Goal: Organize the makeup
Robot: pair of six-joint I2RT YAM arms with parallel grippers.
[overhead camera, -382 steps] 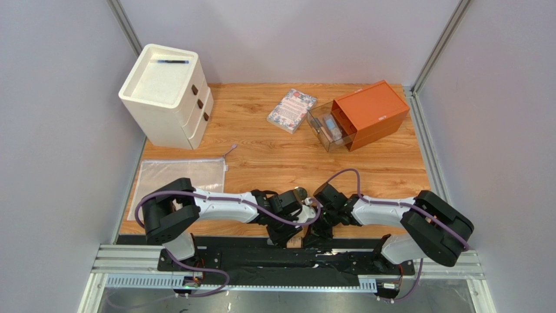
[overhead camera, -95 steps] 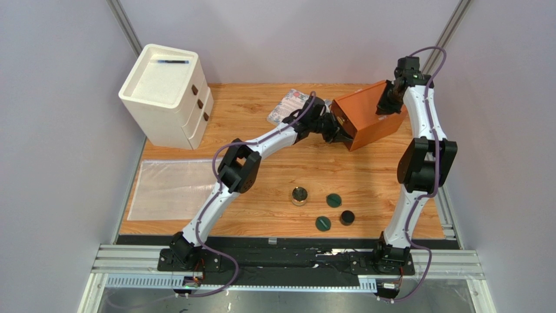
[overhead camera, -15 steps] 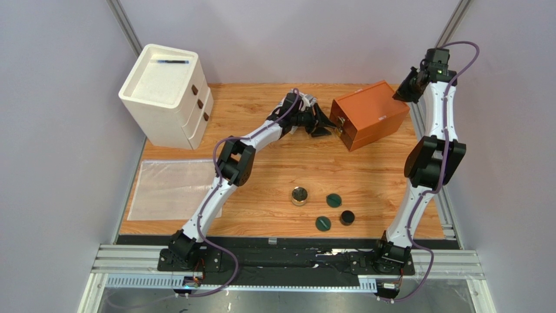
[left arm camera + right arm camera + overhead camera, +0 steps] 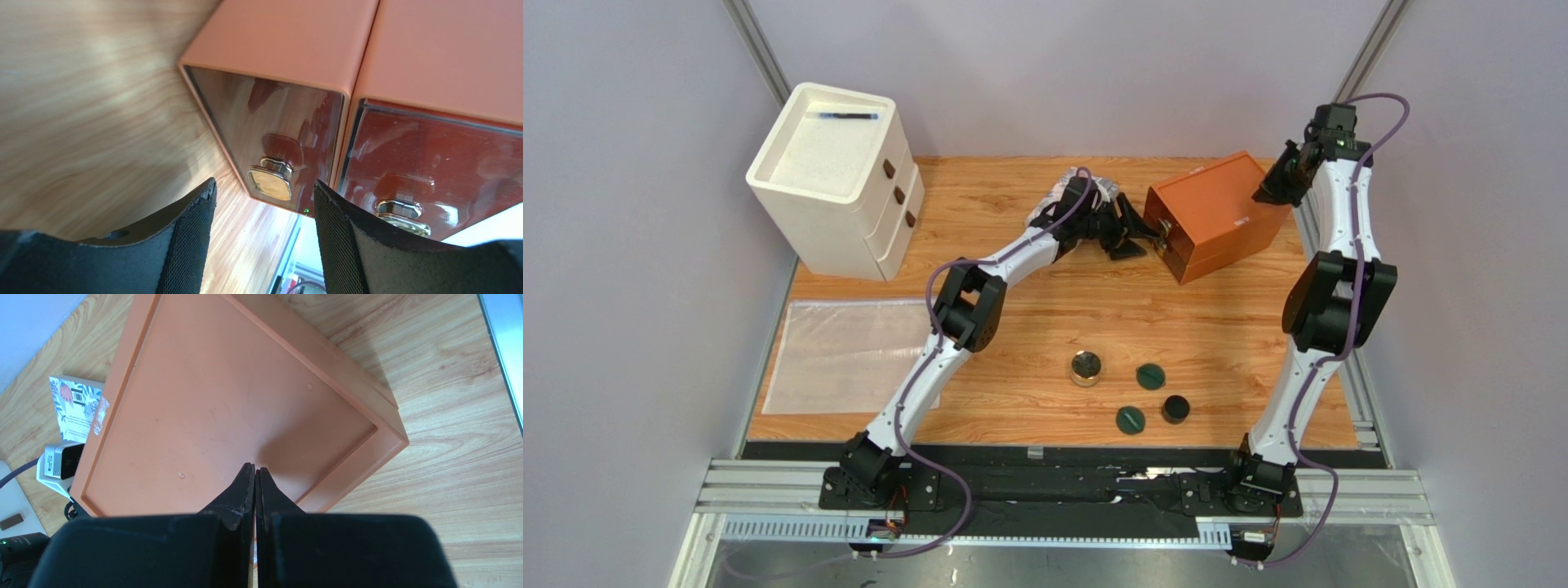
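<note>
The orange drawer box (image 4: 1216,211) stands at the back right with its drawers shut. My left gripper (image 4: 1136,235) is open and empty just in front of the box. In the left wrist view my left gripper (image 4: 265,199) faces a gold drawer knob (image 4: 271,182). My right gripper (image 4: 1271,186) is shut and empty over the box's back right corner; the right wrist view shows it (image 4: 255,470) above the lid (image 4: 233,410). A gold-rimmed compact (image 4: 1087,366), two dark-green discs (image 4: 1151,376) (image 4: 1130,420) and a black jar (image 4: 1176,408) lie on the table in front. The tubes are hidden.
A white drawer unit (image 4: 836,178) with a black pen (image 4: 847,116) on top stands at the back left. A clear zip pouch (image 4: 844,355) lies at the left. The floral booklet (image 4: 77,407) lies beside the orange box, mostly under my left arm.
The clear drawer that stood open earlier is now shut in the orange box. My left gripper has drawn back slightly from its front. My right gripper has risen and moved far to the back right, over the box.
</note>
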